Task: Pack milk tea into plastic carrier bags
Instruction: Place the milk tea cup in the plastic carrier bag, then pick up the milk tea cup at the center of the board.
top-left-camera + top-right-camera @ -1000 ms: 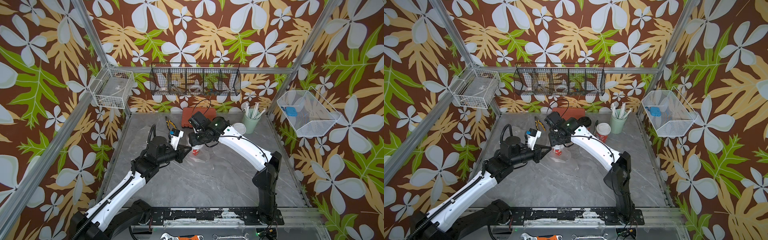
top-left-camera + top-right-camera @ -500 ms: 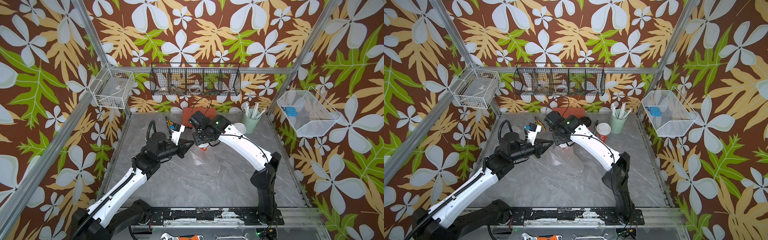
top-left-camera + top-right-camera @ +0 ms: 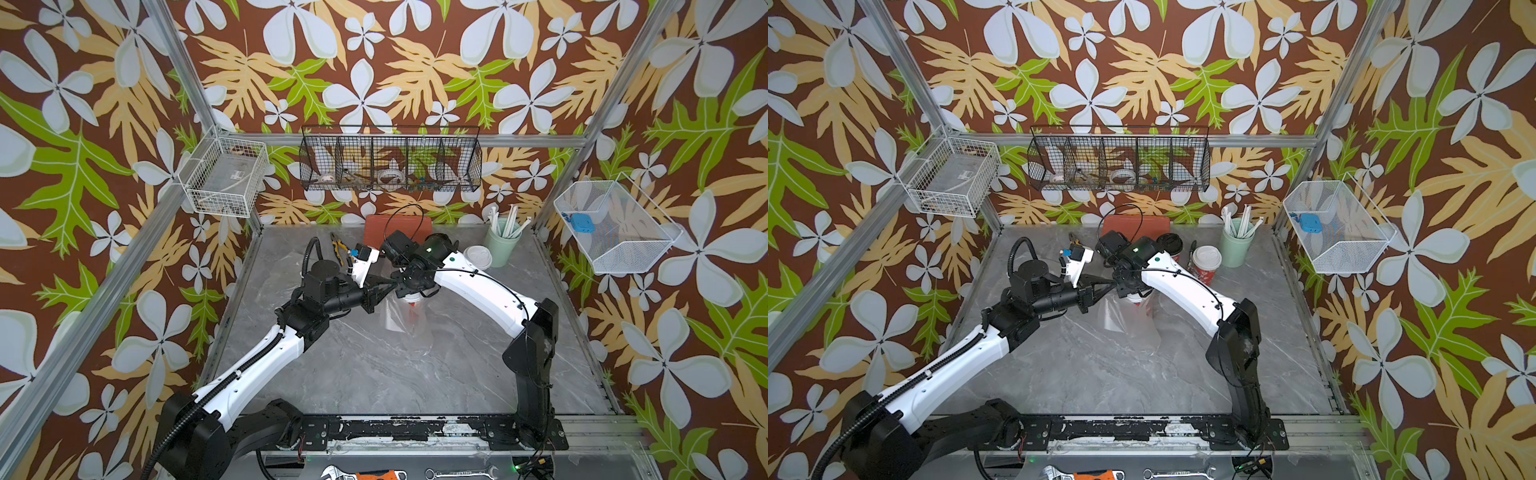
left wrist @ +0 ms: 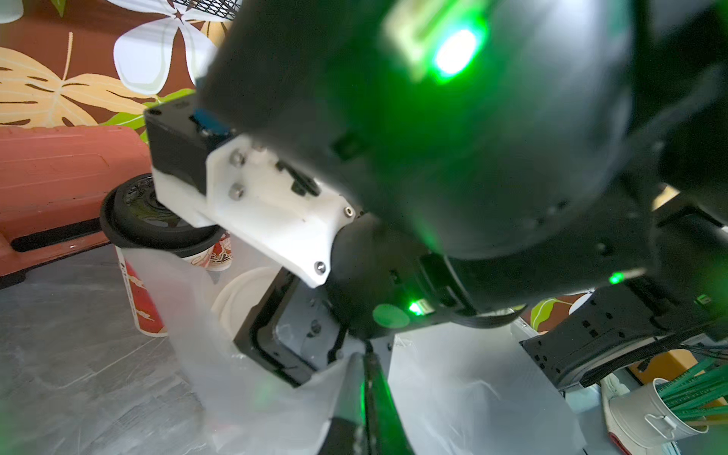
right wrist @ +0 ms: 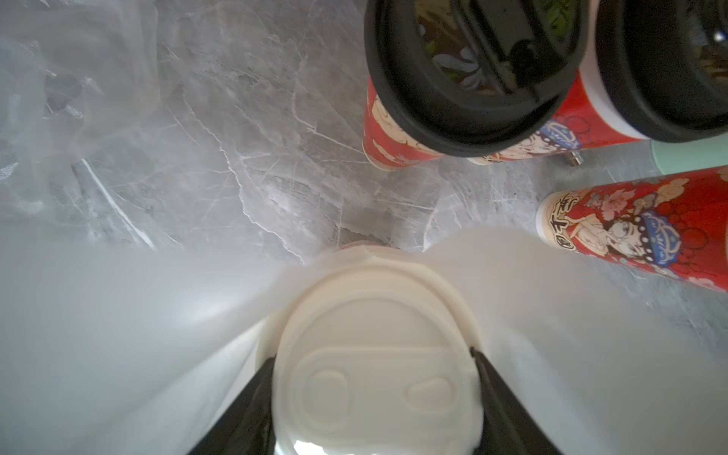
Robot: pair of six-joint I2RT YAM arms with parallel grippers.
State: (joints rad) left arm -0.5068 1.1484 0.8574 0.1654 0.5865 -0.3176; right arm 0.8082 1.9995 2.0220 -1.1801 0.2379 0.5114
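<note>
Right gripper fingers clamp the cup at its white lid; the cup hangs in the bag mouth. Left gripper pinches the bag rim. Advice: rim taut, straight descent - release only once the cup is seated.

Top views: bright, even light, soft shadows on the table. My left wrist pic is mostly blur, w/ a green light glowing big & tinting stuff green. My right wrist pic: plastic bag looks foggy, white-lid cup a bit soft, black lid shiny w/ reflections. Edges bend some.
</note>
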